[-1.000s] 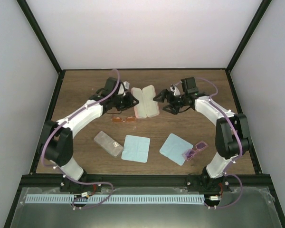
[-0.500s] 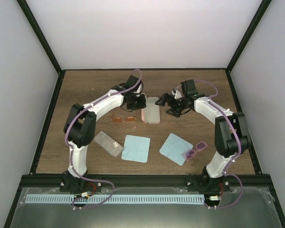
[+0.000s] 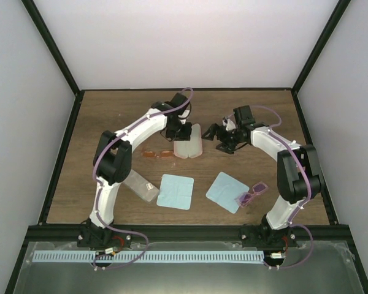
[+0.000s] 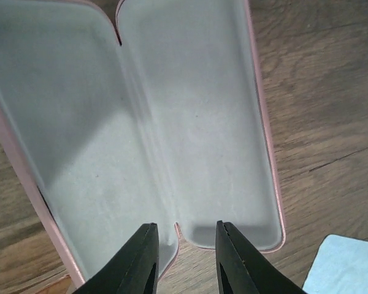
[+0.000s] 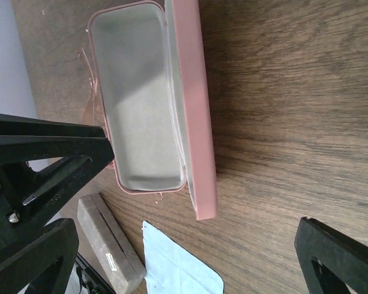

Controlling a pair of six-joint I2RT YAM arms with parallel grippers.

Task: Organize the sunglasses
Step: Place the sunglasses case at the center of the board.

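Note:
The orange-lensed sunglasses (image 3: 159, 155) lie on the table just left of the open pink case (image 3: 188, 145). The purple-pink sunglasses (image 3: 253, 195) rest at the right edge of a blue cloth. My left gripper (image 3: 179, 131) hovers over the case's near end; in the left wrist view its fingers (image 4: 144, 257) stand a little apart, open, either side of the hinge notch of the case (image 4: 190, 122), gripping nothing. My right gripper (image 3: 218, 136) is wide open to the right of the case (image 5: 193, 110), whose right half is tilted up on edge.
A grey closed case (image 3: 140, 185) lies at the front left, also seen as the grey case (image 5: 107, 245). Two light blue cloths (image 3: 175, 191) (image 3: 227, 191) lie in front of the pink case. Black frame posts border the table.
The left arm swung right and now reaches over the pink case. The case shifted slightly toward the front and its halves folded partly. The left jaws parted a little. The right gripper barely moved.

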